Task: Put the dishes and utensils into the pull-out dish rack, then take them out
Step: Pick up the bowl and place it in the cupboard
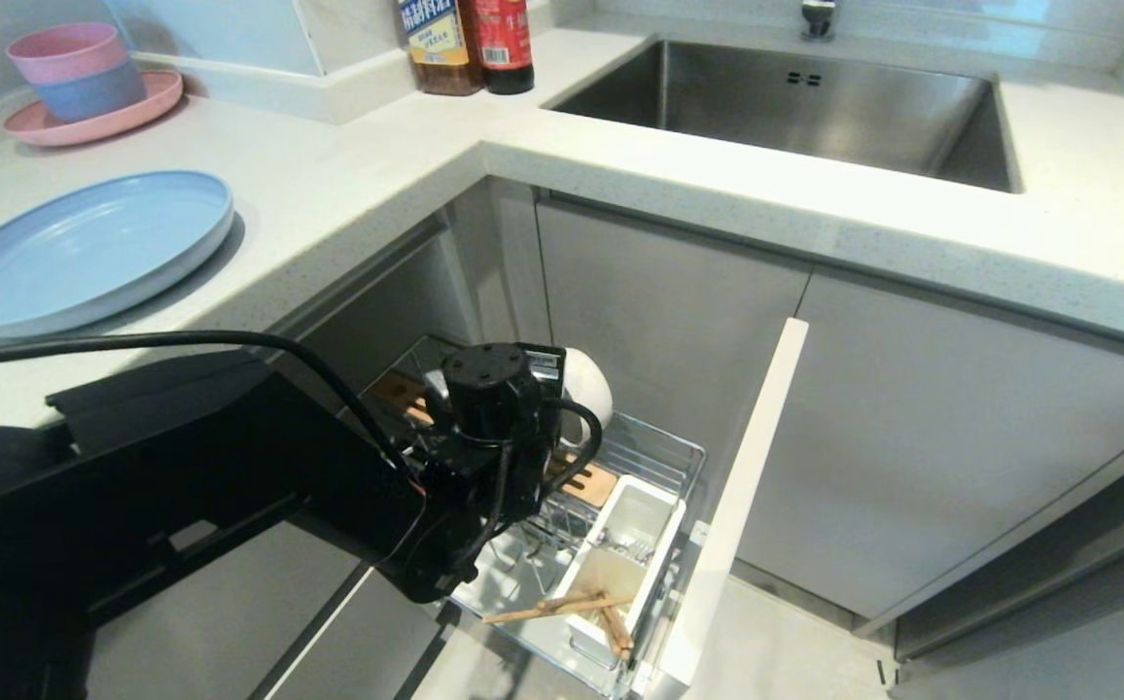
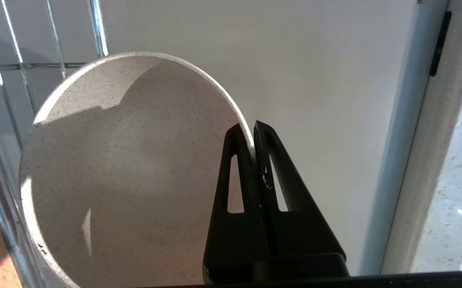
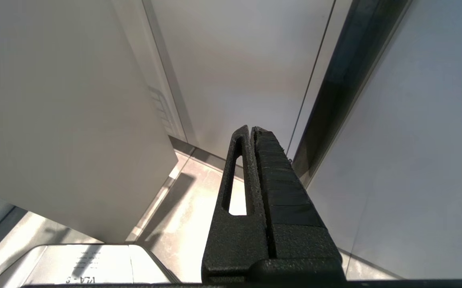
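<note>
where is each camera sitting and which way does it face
Head view: high on the robot, looking down at the counter and pull-out dish rack; the left arm shows.
Left wrist view: behind the left tool, shut on the cream bowl rim.
Right wrist view: behind the shut right tool, facing cabinet fronts and floor.
Head and left wrist views share the bowl.

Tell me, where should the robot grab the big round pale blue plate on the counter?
Probably by its raised rim. The big round pale blue plate lies flat on the white counter, so only its edge gives thin fingers something to pinch. Its near edge sits close to the counter's front, so coming from that side seems easiest. The left gripper is busy now, pinching the small cream-white bowl's rim.
</note>
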{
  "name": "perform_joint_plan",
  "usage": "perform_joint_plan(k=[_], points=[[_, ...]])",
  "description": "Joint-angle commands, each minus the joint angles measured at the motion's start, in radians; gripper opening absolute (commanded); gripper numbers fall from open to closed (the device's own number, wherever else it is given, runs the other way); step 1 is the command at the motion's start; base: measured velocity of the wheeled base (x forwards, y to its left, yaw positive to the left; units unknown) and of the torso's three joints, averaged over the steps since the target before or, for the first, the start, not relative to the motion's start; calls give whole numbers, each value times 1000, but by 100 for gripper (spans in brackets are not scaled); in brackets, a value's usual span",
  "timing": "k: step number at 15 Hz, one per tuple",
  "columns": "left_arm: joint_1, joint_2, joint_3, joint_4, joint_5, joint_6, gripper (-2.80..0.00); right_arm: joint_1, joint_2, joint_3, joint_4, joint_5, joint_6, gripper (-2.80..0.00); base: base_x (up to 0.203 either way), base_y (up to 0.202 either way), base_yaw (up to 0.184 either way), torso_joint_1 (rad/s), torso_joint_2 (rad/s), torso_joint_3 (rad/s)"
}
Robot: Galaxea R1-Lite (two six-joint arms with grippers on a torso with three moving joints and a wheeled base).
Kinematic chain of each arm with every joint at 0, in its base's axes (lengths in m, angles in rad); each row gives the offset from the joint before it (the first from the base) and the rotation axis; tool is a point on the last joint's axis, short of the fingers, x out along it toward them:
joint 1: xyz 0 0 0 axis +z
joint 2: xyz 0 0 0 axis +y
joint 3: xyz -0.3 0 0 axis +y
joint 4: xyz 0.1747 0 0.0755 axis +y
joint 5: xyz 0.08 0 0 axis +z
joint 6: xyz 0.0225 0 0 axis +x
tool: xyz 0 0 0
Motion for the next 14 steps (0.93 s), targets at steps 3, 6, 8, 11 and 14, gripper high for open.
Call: perform_joint_plan(k=[3,6,8,11,14], points=[[-2,24,1,-7,7,-10,-280,0,0,2,0,0,0,-280,0,0,0,0,0,0],[-1,38,1,-7,7,-11,-280,0,0,2,0,0,0,-280,0,0,0,0,0,0],[-2,43,1,-5,8,-10,-280,0,0,2,0,0,0,-280,0,0,0,0,0,0],[-1,43,1,-5,8,-11,-280,0,0,2,0,0,0,-280,0,0,0,0,0,0],[-2,43,1,-2,8,-28,-280,0,0,2,0,0,0,-280,0,0,0,0,0,0]])
